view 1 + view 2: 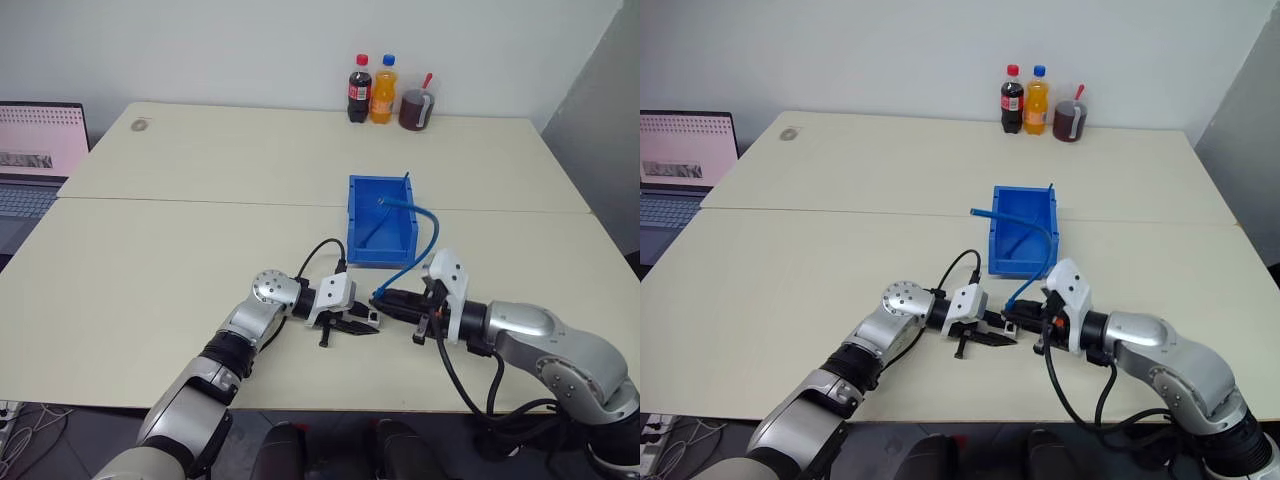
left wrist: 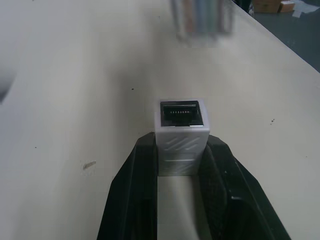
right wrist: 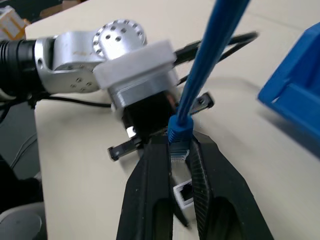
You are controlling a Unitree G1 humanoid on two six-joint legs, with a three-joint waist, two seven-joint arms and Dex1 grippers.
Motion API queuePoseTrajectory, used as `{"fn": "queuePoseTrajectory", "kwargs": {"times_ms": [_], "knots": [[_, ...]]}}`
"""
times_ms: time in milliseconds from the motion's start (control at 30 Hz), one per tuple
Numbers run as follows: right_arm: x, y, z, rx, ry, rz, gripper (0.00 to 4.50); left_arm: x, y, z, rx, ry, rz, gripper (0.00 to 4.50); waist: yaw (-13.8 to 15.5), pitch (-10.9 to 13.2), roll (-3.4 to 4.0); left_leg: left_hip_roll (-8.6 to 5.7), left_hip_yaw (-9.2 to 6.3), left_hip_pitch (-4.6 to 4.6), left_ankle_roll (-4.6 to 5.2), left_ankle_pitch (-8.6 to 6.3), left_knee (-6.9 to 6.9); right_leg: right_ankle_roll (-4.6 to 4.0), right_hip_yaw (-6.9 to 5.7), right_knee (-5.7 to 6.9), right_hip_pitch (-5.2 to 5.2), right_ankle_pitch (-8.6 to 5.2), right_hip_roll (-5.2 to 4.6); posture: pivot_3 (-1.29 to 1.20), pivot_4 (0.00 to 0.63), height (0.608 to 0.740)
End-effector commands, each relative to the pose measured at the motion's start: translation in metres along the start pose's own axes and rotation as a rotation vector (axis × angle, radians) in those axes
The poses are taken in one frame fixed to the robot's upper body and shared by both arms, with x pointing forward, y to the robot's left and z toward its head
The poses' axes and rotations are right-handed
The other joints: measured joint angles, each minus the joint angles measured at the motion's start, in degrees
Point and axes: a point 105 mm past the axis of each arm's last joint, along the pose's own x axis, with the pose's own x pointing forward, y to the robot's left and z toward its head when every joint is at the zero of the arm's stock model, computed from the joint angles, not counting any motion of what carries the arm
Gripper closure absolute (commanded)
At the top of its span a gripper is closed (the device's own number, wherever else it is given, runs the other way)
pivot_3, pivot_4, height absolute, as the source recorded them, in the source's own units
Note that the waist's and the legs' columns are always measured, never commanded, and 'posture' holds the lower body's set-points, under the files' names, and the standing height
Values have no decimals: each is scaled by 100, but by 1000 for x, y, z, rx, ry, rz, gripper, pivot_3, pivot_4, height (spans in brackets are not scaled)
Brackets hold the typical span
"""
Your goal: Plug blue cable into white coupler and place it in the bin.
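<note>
**Plug and coupler face to face, ready to mate**

At the far left a laptop (image 1: 35, 150) sits open at the table's edge; its screen shows a pinkish panel, but no writing on it can be read. On the cream table (image 1: 150, 260) near the front edge, the left gripper (image 1: 358, 325) points toward the robot's right, its 2 black fingers clenched on the white coupler (image 2: 181, 135). The left wrist view shows the coupler upright between the pads, its open socket with a row of contacts facing outward.

Just beside it, the right gripper (image 1: 400, 303) points back toward the left one, its fingers pinched on the plug end of the blue cable (image 3: 180, 132). In the right wrist view the plug hangs tip-down between the fingers, with the coupler's socket visible a little below and past it, not yet touching. From there the cable arcs up and back, and its other end sticks out free in the air above the bin (image 1: 380, 235), which stands just behind both grippers.

To do this step well, I judge the plug must be squared to the socket first: it looks tilted against the opening. Then push straight along the socket's axis, with the left grip braced so the coupler does not slip.

At the back stand 2 bottles (image 1: 370, 90), 1 dark with a red label and 1 orange, plus a jug (image 1: 417, 108); their labels are too small to read.
</note>
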Motion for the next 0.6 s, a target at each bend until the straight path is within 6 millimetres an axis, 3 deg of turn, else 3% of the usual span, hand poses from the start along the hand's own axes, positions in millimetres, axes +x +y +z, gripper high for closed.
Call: {"fn": "queuePoseTrajectory", "kwargs": {"times_ms": [33,600], "knots": [[1,-1,9,-17,-52,6,4286,-1,-1,-10,-22,36,12,3705,-4,-1,0,0,-1,1,0,0,3,2,0,0,1,1,1,0,150,740],[0,-14,-8,-14,3,16,4286,-4,-2,-7,-31,32,43,3705,-8,-2,2,2,0,3,3,2,5,1,0,3,2,4,3,0,150,740]]}}
